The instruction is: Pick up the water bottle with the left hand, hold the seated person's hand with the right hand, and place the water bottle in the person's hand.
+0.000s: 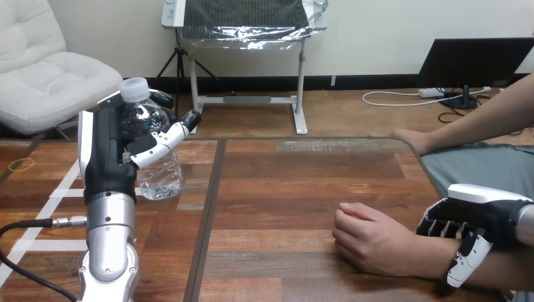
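The robot's left hand [108, 154] stands upright at the view's left on its silver forearm, raised over the wooden table [283, 189], with its fingers [165, 139] wrapped round the water bottle [160, 173]. The bottle is clear and upright, and its white cap [134, 89] rises above the top of the hand. Its base seems to hang just off the wood over the table's left part, though whether it touches cannot be told for sure. At the lower right, the right hand [488, 217] lies across the person's wrist [423, 253] and is clamped on it: the fingers bend down over the far side and the thumb [465, 258] reaches down the near side. Just ahead of that grip, the person's hand [371, 242] rests on the table, loosely closed with the knuckles up, well apart from the bottle. Between the bottle and this hand lies a stretch of bare boards, crossed by a dark seam [211, 207] that runs from the near edge toward the far one. The person's other hand [409, 139] lies flat on the table's far edge at the upper right, away from both robot hands. To the left of the left arm, strips of white tape [60, 192] cross the wood, and a small yellow ring [22, 165] lies near the table's left edge.
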You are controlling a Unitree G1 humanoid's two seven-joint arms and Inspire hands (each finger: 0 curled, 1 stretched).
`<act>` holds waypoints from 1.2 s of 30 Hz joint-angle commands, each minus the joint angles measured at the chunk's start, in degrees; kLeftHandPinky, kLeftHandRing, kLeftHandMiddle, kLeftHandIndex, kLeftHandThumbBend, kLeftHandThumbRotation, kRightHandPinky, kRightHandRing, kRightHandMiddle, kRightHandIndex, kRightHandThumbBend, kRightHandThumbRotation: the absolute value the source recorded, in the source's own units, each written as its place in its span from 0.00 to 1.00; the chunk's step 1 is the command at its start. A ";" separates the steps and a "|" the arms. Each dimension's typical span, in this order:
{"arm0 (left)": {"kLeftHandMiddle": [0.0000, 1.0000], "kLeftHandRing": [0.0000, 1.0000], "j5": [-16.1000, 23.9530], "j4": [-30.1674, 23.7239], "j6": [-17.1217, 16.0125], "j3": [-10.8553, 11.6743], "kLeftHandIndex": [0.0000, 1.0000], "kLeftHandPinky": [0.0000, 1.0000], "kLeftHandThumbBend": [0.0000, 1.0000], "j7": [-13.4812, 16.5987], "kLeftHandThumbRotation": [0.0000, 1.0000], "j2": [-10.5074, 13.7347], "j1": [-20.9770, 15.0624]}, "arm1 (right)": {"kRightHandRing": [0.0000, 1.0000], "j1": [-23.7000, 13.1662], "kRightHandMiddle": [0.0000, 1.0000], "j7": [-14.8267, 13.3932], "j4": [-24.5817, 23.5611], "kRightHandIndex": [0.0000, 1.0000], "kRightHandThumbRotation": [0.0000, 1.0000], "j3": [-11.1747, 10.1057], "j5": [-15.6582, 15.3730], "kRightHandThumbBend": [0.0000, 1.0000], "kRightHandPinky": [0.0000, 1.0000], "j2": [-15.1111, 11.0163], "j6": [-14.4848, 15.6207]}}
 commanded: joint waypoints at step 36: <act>0.38 0.31 0.64 -2.00 -1.52 0.48 0.43 0.26 0.62 0.61 0.00 0.24 -2.18 | 0.46 -0.15 0.54 -0.27 -0.10 0.54 0.33 2.92 -2.13 1.00 0.37 2.28 1.72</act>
